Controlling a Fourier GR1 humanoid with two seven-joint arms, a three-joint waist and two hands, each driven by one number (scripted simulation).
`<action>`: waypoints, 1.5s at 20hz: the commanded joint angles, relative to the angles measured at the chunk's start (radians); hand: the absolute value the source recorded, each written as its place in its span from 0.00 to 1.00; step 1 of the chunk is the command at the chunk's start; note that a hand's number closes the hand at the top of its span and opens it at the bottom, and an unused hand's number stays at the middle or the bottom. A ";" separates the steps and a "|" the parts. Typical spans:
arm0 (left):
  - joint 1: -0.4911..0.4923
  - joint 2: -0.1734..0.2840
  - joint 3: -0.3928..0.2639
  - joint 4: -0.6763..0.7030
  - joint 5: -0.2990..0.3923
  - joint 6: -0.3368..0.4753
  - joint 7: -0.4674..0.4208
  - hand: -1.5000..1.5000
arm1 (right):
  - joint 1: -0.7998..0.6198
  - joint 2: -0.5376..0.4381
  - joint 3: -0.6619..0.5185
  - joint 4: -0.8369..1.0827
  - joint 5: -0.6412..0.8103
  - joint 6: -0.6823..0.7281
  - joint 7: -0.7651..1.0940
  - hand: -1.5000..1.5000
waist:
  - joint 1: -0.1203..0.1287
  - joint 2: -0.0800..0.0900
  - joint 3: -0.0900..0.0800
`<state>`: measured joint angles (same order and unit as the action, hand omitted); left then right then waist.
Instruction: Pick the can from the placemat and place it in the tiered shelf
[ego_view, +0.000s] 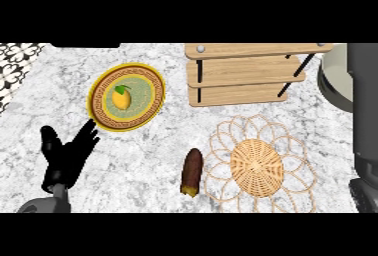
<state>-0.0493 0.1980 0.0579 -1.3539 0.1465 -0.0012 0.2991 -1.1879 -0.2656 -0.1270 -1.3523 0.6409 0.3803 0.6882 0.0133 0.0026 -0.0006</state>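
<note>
The woven wicker placemat (257, 165) lies at the lower right of the counter, and I see no can on it or anywhere else. The wooden tiered shelf (247, 75) stands at the back, right of centre, its boards bare. My left hand (65, 155) rests open at the lower left, fingers spread and pointing up, holding nothing. A grey forearm (363, 110) runs up the right edge of the view. Its hand does not show.
A round plate (127, 97) with a gold patterned rim holds a lemon (121, 98) at the back left. A dark brown elongated vegetable (192, 172) lies just left of the placemat. A pale rounded object (330, 80) sits right of the shelf.
</note>
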 joint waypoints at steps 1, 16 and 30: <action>-0.025 -0.010 0.000 0.015 -0.010 0.012 0.010 0.50 | 0.018 -0.043 -0.009 0.161 0.028 -0.073 -0.166 1.00 | 0.001 0.003 0.000; -0.020 -0.006 0.026 0.068 -0.017 -0.028 -0.051 0.50 | -0.081 -0.026 -0.013 0.482 0.101 -0.301 -0.374 1.00 | 0.000 0.002 0.000; -0.030 -0.039 0.006 0.020 -0.049 0.019 -0.004 0.50 | -0.114 -0.023 -0.102 0.575 0.041 -0.353 -0.371 1.00 | -0.006 0.000 0.001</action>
<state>-0.0663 0.1746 0.0773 -1.3489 0.1183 0.0034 0.3088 -1.3094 -0.2958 -0.1537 -0.7778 0.7354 0.0814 0.2899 0.0128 0.0026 -0.0004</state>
